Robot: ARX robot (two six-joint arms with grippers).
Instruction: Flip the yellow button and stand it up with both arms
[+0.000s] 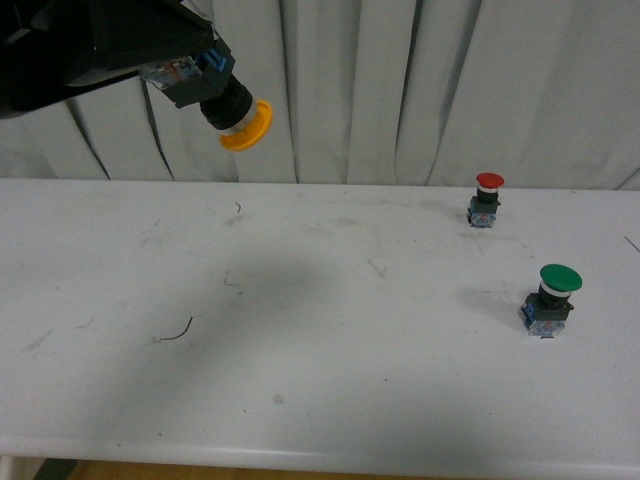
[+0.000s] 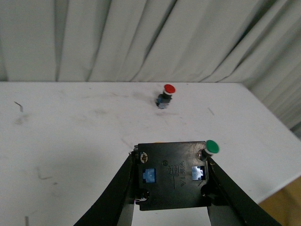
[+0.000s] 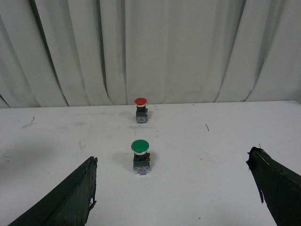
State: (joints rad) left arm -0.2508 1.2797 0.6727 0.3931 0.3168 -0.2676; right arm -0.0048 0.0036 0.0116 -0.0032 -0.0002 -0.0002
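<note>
In the upper left of the front view, the matte black left fingers point(image 1: 130, 45) clamp the yellow button point(image 1: 238, 118) by its blue-grey block. Its glossy round cap tilts down-right, high off the counter point(image 1: 300, 380). The wedge-shaped right fingers point(image 3: 75, 197) gape wide, holding nothing. The counter is white, scuffed and faintly scratched. Pleated pale curtains point(image 1: 400, 90) hang behind.

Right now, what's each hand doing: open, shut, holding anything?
Left hand: shut on the yellow button, held in the air.
Right hand: open, empty.
</note>
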